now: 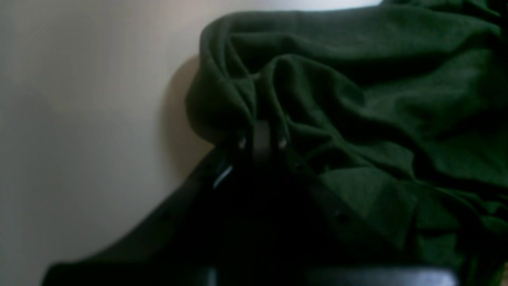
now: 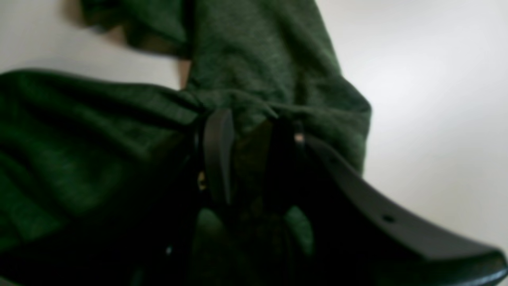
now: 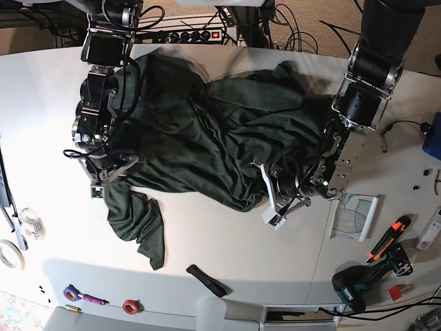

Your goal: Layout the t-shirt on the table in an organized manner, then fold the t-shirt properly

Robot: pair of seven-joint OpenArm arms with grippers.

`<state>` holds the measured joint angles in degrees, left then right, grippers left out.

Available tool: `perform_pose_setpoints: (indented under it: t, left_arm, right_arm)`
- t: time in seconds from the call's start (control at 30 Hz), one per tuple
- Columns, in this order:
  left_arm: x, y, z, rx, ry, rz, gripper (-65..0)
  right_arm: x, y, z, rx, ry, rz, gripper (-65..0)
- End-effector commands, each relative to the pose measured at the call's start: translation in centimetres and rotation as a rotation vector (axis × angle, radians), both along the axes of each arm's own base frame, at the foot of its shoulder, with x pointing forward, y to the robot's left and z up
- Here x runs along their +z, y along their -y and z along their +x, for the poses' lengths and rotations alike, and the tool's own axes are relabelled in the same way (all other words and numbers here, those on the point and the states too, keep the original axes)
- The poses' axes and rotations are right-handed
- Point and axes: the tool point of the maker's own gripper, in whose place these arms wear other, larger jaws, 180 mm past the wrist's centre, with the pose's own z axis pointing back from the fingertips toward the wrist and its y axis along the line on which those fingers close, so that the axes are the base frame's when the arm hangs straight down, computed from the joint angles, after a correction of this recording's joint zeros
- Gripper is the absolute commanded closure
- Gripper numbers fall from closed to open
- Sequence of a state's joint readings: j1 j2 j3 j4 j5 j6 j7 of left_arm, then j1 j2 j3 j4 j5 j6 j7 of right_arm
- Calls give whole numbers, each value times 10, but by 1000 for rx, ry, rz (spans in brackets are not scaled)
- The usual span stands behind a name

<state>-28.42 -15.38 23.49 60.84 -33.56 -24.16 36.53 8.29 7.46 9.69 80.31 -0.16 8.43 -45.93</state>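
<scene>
Table is white, and the dark green t-shirt sits bunched in a heap across its middle, nearer the edge with the power strip. Left gripper is pinched tight on a fold at one side, right gripper clamped on cloth at the other. Fabric looks soft, light and floppy, so I'd grab hem corners or shoulders and pull it taut

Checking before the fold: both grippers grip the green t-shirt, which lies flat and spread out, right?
Not flat: the base view shows the t-shirt bunched and wrinkled on the table. The left gripper and right gripper do grip it.
</scene>
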Motion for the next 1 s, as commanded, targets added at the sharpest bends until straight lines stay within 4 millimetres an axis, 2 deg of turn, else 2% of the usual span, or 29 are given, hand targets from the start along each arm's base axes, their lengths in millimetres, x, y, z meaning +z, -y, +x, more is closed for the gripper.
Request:
perform_pose_setpoints:
  t: [0.0,0.13,0.3,0.43,0.6,0.63,0.7,0.73,0.77,0.97]
  left_arm:
    - [28,-2,24,19,97,-22,0]
    - [47,-21,56,91,224,78,0]
    - [85,-46,91,172,319,135,0]
    - [111,-52,106,169,372,141,0]
    - [134,-47,114,118,404,151,0]
    - [135,-44,112,93,403,153,-37]
    - [134,-43,111,81,401,154,-279]
    - [132,-45,111,97,396,155,-358]
    - [130,-50,113,135,391,158,-388]
    - [116,-69,109,179,354,179,-383]
  right_arm:
    - [6,10,2,-21,-12,-34,-184]
    - [16,23,8,-56,20,-83,-154]
    - [21,26,11,-68,30,-100,-154]
    - [20,26,10,-68,28,-99,-154]
    - [20,26,10,-68,25,-99,-154]
    - [19,26,9,-68,24,-99,-154]
    - [19,26,9,-69,19,-98,-154]
    - [19,26,9,-69,20,-99,-155]
    - [19,26,9,-69,19,-99,-155]
    - [27,29,15,-64,54,-124,-155]
